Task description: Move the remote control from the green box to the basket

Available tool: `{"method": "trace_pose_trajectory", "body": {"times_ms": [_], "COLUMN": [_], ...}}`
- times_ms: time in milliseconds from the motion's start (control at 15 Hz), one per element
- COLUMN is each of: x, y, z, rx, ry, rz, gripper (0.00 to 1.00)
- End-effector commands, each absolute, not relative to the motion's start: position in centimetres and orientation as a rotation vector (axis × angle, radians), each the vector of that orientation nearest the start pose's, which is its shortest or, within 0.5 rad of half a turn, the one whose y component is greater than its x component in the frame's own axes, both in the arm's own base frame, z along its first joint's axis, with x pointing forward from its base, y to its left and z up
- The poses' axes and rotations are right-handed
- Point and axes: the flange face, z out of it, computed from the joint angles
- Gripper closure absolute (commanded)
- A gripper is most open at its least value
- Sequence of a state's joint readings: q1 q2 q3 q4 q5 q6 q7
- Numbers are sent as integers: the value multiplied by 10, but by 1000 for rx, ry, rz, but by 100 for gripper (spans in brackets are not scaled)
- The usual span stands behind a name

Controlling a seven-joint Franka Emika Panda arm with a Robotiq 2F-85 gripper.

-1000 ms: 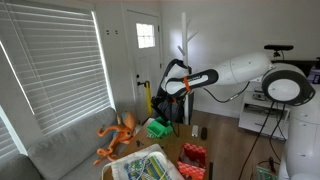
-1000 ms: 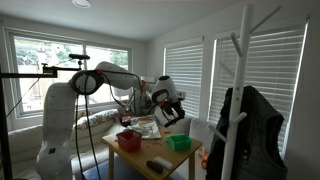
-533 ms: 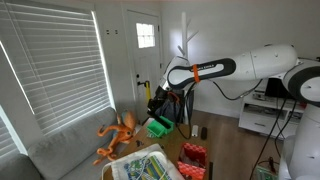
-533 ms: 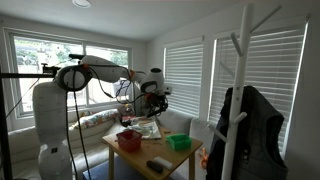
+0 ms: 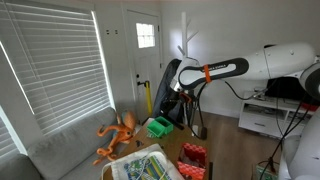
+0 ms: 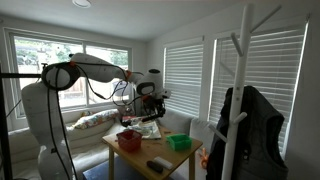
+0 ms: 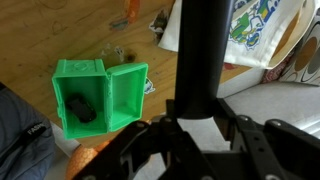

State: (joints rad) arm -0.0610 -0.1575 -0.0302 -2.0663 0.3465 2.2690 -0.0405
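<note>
Wrist view: jaws of the gripper [image 7: 200, 125] set narrow, closed on the near end of a long black bar, read as the remote control [image 7: 200, 60]. The bar ran straight out from between the jaws toward the top of the frame. The exact contact at the fingertips was hidden by the bar.

The remote control was in the air, clear of the green box [image 7: 110, 95]. The box sat on the wooden counter [image 7: 60, 35], below and to the left of the bar in this view. A small dark item lay in the box's left part; what it was could not be made out. The patterned cloth bag [image 7: 255, 35] lay beyond the bar, to the right.

In both exterior views the gripper [image 5: 160, 100] [image 6: 150, 95] hung above the counter, higher than the green box [image 5: 159, 127] [image 6: 179, 143]. The basket [image 5: 192, 155] [image 6: 127, 138] stood on the counter well apart from the box, not under the jaws.
</note>
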Motion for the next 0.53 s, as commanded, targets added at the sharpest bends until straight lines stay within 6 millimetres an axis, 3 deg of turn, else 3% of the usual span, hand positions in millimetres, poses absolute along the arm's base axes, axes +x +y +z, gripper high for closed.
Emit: {"method": "trace_pose_trajectory", "body": {"times_ms": [0,267,467], "x": [534,521,510], "y": [-20,15,35], "z": [542,548,548], "rx": [-2833,-2870,-2888], "ry": [105,-210,-345], "rz": [-497,-453,-399], "gripper": [83,83,83]}}
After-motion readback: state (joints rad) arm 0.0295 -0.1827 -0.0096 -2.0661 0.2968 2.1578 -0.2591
